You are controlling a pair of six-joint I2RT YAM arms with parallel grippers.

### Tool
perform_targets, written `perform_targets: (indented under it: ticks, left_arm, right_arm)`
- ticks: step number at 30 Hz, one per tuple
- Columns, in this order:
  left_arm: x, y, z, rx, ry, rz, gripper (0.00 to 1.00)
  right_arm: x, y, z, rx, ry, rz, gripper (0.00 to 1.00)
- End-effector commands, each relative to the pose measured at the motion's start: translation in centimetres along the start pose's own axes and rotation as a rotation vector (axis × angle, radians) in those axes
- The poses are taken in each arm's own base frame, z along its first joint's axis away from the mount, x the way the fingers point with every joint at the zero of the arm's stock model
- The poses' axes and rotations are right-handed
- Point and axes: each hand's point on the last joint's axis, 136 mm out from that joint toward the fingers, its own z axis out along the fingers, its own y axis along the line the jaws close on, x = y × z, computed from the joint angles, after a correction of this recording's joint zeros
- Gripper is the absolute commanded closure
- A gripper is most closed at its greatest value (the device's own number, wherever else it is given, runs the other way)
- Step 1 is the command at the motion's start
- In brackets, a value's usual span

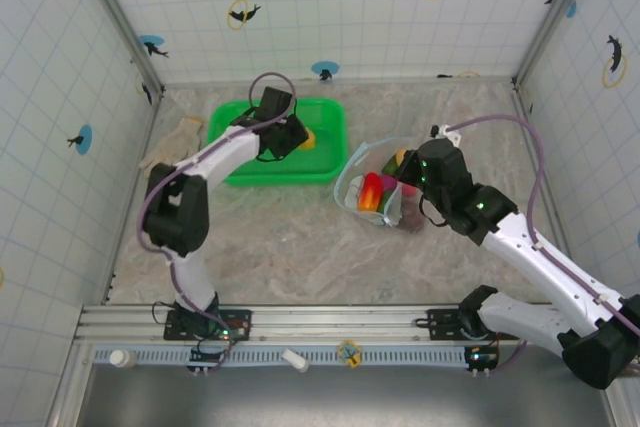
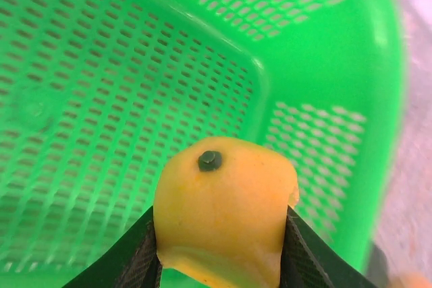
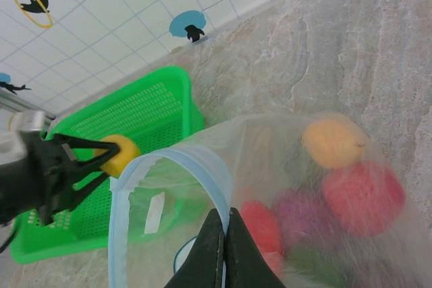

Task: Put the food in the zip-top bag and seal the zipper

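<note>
- The green basket (image 1: 290, 176) sits toward the table's 11 o'clock. The left gripper (image 1: 298, 137) hangs over its right end.
- The zip-top bag (image 1: 350, 185) lies at 4 o'clock from that gripper, with its mouth facing the basket. We judge the left arm the nearer carrier.
- The right gripper (image 3: 224, 247) looks pinched closed on the bag's near wall, propping it open.
- The left gripper's jaws stand partly apart, clamping a yellow toy fruit (image 2: 223, 214). The left wrist view shows its dark stem stud.
- Already bagged are an orange piece (image 3: 334, 143), a red piece (image 3: 364, 197) and a magenta piece (image 3: 304, 210).
- The zipper (image 3: 202, 163) arches unsealed, clearest from the right wrist.
</note>
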Motion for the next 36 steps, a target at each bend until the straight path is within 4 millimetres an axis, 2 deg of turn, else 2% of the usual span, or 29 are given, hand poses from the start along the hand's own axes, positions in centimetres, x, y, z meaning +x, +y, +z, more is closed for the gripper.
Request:
perform_targets:
  ticks: [1, 5, 8, 10, 12, 16, 19, 21, 24, 30, 33, 36]
  left_arm:
    - [0.4, -1.6, -5.2, 0.117, -0.054, 0.160, 0.66]
    - [2.8, -3.5, -11.3, 0.311, -0.077, 0.275, 0.65]
    - [5.5, -5.6, -15.0, 0.443, -0.041, 0.390, 0.65]
    - [7.3, -6.7, -16.6, 0.480, -0.016, 0.456, 0.65]
    - [9.8, -8.0, -17.4, 0.523, 0.033, 0.509, 0.65]
    - [15.6, -10.2, -16.5, 0.566, 0.136, 0.600, 0.66]
    - [18.5, -10.8, -14.9, 0.545, 0.175, 0.661, 0.66]
    - [19.4, -11.0, -13.7, 0.542, 0.186, 0.669, 0.66]
    - [19.7, -11.3, -11.9, 0.530, 0.189, 0.666, 0.66]
    - [17.8, -12.4, -9.0, 0.461, 0.095, 0.663, 0.65]
    - [18.4, -13.0, -7.4, 0.459, 0.136, 0.660, 0.51]
    - [18.5, -13.2, -6.7, 0.457, 0.145, 0.653, 0.37]
  right_arm:
    - [-0.6, 0.6, -0.2, -0.012, -0.032, 0.006, 1.00]
    - [-0.4, 1.1, -0.1, -0.016, -0.031, -0.002, 1.00]
    - [-0.3, 1.3, 0.0, -0.012, -0.030, -0.007, 1.00]
    - [-0.3, 1.4, 0.0, -0.016, -0.030, -0.007, 1.00]
    - [-0.2, 1.6, 0.0, -0.020, -0.031, -0.008, 1.00]
    - [-0.1, 1.8, 0.0, -0.017, -0.036, -0.008, 1.00]
    - [0.0, 2.0, -0.1, -0.020, -0.033, -0.008, 1.00]
    - [0.1, 2.1, -0.3, -0.019, -0.031, -0.012, 1.00]
    - [0.3, 2.2, -0.5, -0.020, -0.026, -0.019, 1.00]
    - [0.1, 2.7, -1.0, -0.031, -0.024, -0.032, 1.00]
    - [0.0, 2.9, -1.1, -0.032, -0.026, -0.039, 1.00]
    - [-0.1, 2.8, -1.2, -0.023, -0.029, -0.047, 1.00]
